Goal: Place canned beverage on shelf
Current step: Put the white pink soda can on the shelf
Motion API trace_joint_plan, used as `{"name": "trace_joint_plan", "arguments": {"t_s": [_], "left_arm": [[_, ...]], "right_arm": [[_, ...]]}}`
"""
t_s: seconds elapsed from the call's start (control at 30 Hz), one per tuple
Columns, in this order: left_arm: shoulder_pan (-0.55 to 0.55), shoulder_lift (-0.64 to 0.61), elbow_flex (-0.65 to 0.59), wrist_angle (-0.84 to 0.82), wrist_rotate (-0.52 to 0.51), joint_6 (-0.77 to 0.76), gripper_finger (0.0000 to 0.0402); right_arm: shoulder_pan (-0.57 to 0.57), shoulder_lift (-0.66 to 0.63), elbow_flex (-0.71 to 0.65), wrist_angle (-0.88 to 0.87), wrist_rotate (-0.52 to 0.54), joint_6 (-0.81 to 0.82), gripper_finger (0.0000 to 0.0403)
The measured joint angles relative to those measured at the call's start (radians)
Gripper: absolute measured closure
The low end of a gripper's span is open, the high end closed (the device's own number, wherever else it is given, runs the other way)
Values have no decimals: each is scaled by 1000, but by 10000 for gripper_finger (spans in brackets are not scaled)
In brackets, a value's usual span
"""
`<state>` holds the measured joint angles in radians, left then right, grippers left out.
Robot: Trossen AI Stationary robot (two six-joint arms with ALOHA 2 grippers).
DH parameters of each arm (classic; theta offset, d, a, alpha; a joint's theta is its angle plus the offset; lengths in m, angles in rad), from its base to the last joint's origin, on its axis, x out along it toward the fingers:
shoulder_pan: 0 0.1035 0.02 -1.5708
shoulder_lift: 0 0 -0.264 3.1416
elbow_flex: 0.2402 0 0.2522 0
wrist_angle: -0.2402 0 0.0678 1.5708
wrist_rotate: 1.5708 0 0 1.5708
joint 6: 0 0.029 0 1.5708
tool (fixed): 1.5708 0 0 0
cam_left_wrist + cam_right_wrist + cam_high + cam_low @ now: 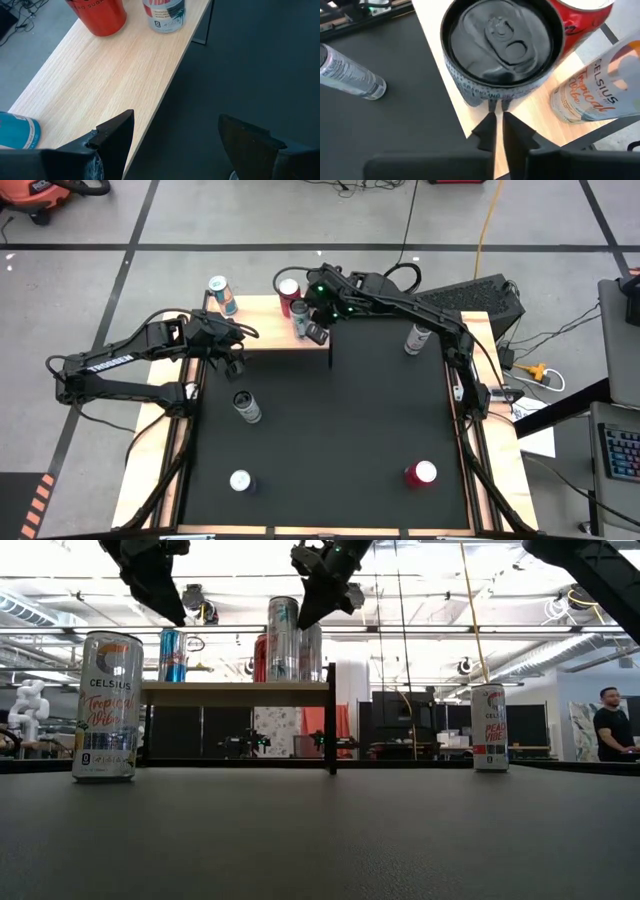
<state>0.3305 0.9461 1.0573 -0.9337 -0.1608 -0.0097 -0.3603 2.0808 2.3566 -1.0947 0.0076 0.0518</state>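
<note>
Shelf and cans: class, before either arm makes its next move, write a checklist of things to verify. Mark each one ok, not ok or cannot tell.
1. Right claw empty: ok; it is shut and holds nothing.
2. Right claw clear of the black-topped can: cannot tell; its tips sit right at the can's side.
3. Black-topped can upright on the shelf: ok, though it stands close to the board's edge.
4. Left claw ready: ok; it is open, empty and above the shelf's edge.
5. Free space on the shelf between the blue can and the red can: ok.
6. Tropical Vibe can upright on the table: ok.
</note>
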Motion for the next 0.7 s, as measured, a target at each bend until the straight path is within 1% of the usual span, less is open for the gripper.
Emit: {"name": "trace_joint_plan", "arguments": {"t_s": [0.1,0.17,0.43,0.7], "left_arm": [[0,0,0,0,0,0,110],[0,0,0,0,0,0,110],[0,0,0,0,0,0,110],[-1,0,0,0,0,0,110]], "right_arm": [[0,0,0,16,58,15,399],[-1,0,0,27,74,15,397],[-6,3,0,100,73,40,402],[-7,55,0,141,65,42,402]]}}
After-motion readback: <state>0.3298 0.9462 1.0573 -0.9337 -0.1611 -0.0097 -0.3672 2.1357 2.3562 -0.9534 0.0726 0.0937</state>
